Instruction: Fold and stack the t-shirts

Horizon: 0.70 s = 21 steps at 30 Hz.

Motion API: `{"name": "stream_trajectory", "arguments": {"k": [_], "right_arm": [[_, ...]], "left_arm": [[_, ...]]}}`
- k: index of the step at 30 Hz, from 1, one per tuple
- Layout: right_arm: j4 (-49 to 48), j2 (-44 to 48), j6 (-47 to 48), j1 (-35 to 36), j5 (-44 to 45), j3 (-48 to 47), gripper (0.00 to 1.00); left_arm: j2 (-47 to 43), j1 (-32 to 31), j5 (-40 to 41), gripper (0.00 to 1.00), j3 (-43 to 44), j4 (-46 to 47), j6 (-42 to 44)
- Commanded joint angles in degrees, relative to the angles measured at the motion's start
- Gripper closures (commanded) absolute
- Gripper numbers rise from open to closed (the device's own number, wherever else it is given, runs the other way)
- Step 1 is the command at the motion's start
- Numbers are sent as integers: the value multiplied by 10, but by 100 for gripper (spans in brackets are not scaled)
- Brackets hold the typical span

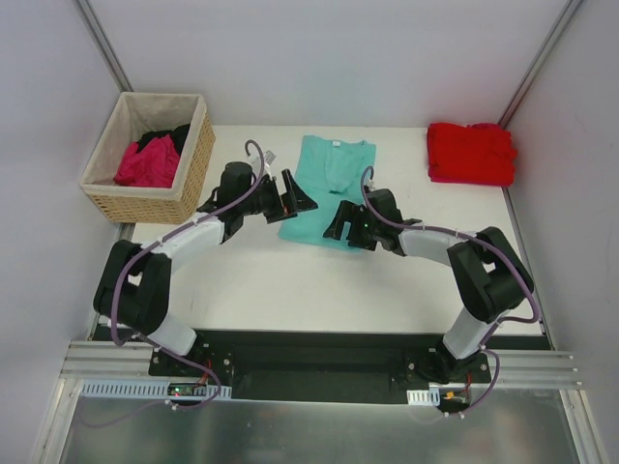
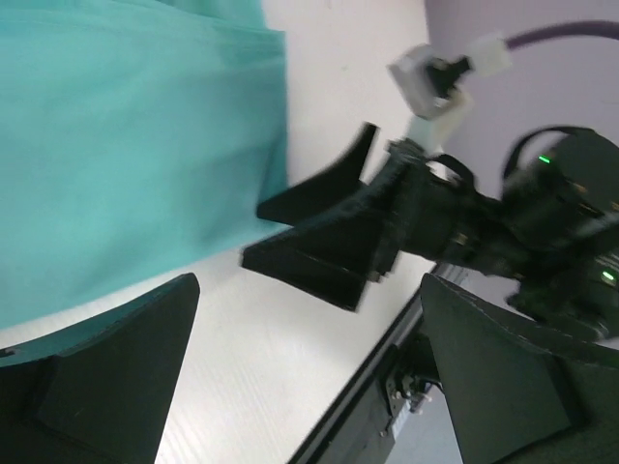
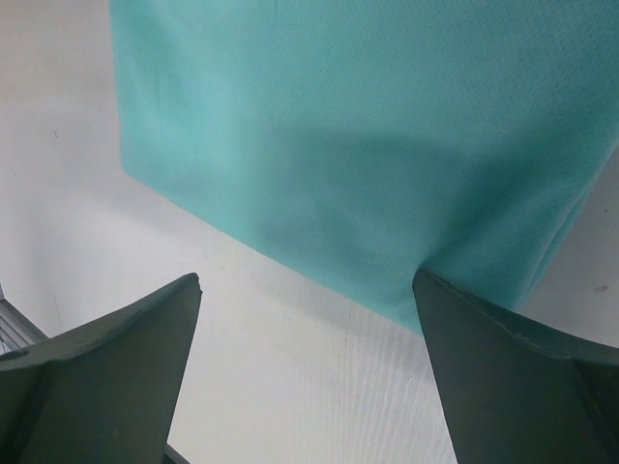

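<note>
The teal soft-cloth t-shirt (image 1: 332, 166) lies flat at the middle of the white desk (image 1: 290, 285), collar towards the far edge, well apart from the folded bright red t-shirt (image 1: 471, 153) at the far right. Both hands gape wide and hold nothing, the left hand (image 1: 297, 193) at the shirt's near left edge, the right hand (image 1: 342, 221) over its near hem. The hem fold looks next: each hand should pinch a hem corner through every layer, then both lift together towards the collar, keeping the edge straight.
</note>
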<state>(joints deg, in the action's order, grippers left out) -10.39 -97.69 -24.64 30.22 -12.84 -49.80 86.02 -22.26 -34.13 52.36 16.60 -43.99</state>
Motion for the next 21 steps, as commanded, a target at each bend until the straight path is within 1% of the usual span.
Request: {"name": "stream_trajectory", "arguments": {"k": [1,2,5,10,17,21], "right_arm": [[63,12,10,4,18,12,3],[67,12,12,3,19,12,3],[71,14,17,4,20,10,3],[71,10,19,3,19,11,3],[71,9,20,3,20,14,3],[71,15,19,2,21,18,3]], "left_arm": [[79,23,21,2,13,-32,35],[102,26,20,2,13,-15,31],[142,31,28,2,20,-3,31],[191,35,25,2,31,26,24],[201,37,25,2,27,35,20],[192,36,34,2,-6,38,23]]}}
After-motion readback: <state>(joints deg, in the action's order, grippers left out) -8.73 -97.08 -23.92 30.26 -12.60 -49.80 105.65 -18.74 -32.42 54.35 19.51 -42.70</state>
